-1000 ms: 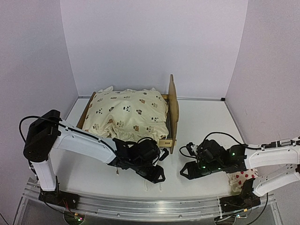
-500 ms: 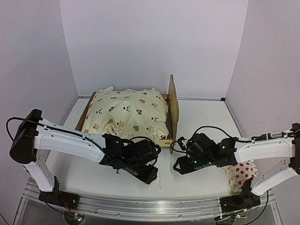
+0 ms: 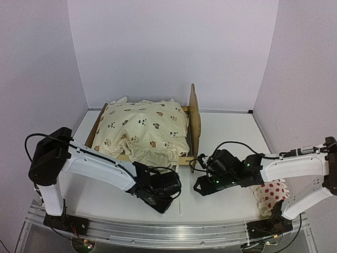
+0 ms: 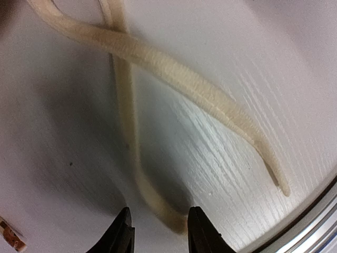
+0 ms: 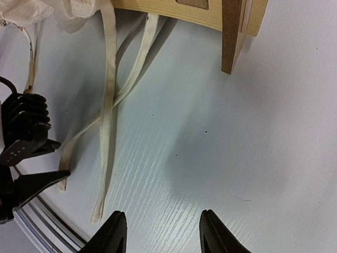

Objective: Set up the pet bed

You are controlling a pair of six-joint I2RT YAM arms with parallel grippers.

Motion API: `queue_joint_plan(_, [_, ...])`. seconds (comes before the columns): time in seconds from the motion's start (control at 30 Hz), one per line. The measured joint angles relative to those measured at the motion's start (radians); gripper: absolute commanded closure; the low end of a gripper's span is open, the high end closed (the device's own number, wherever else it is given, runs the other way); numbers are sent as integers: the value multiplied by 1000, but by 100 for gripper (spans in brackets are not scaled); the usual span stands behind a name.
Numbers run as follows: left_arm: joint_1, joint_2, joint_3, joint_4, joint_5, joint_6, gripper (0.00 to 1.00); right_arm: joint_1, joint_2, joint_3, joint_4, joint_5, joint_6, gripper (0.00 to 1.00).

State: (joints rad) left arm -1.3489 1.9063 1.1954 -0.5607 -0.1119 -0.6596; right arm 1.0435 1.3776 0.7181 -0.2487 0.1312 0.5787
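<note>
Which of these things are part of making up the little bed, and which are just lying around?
Part of the job:
pet bed
animal-print cushion lying in it
the cushion's loose ties, trailing on the table

Lying about, for now:
red-dotted pillow, off at the table's right side

A: What was the pet bed [image 3: 195,124] made of?
B: Pale plywood, smooth and matt, its cut edges bare. The cushion [image 3: 142,126] was creased, matt printed cloth; its ties [image 4: 174,74] a ribbed woven tape.
A: And the table [image 3: 231,142]?
B: White, with faint streaks and a soft sheen. Its rail [image 3: 158,227] was brushed metal. The right gripper [image 5: 163,232] looked black, matt plastic.
</note>
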Motion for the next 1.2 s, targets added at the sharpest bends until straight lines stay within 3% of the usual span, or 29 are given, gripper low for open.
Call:
queue_joint_plan(0.07, [-1,24,20,3,-6,4,91,0,-4,0,0,0,-1,51])
queue_joint_plan(0.13, [-1,40,40,4,-11,6,100,0,-13,-1,-1,1,-3,51])
queue_joint_plan(0.37, [-1,53,61,-2,-16,34,100,0,-52,-5,1,-5,-37,51])
queue_joint_plan(0.63, [0,51,119,-67,-34,107,100,0,-51,2,36,-57,-195,57])
queue_joint_plan(1.2, [43,7,159,-120,-6,240,100,-2,-32,-199,447,-343,-721,66])
